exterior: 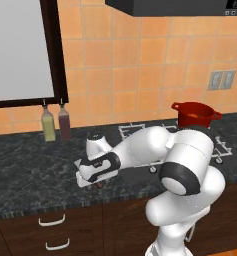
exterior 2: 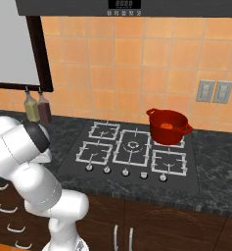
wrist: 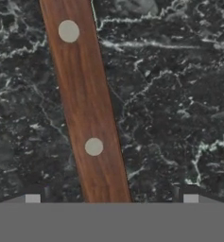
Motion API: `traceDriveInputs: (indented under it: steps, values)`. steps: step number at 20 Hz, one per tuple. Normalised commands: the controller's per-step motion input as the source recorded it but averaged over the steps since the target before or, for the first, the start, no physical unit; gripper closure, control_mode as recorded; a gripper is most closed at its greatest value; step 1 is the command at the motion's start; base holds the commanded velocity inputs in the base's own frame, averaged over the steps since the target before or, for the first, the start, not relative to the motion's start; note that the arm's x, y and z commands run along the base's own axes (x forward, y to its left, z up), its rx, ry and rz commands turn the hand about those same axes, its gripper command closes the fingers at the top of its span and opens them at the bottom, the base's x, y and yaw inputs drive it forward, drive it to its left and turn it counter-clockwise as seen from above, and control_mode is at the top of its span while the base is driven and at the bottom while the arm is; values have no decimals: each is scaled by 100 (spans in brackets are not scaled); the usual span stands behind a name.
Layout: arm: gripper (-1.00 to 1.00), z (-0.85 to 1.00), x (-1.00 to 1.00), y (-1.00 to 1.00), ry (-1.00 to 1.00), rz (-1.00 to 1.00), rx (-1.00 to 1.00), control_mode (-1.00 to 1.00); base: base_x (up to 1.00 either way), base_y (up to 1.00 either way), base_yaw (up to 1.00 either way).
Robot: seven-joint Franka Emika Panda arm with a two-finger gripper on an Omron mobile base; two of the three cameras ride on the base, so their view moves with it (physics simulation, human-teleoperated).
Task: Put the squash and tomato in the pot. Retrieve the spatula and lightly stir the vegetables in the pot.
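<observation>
I see something orange already in the pot point(exterior 2: 168, 127); my gripper point(wrist: 111, 201) is wide open over the spatula point(wrist: 87, 108) handle, frame centre, nothing held; grasp and stirring remain

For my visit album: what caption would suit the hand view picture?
Open gripper poised over the spatula's wooden handle, lying on the dark marble counter.
</observation>
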Motion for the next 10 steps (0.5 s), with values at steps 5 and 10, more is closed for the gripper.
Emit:
traceDriveInputs:
  steps: [5, 10]
  values:
    - [100, 0, 0, 0, 0, 0, 0, -100, 0, 0, 0]
    - [100, 0, 0, 0, 0, 0, 0, -100, 0, 0, 0]
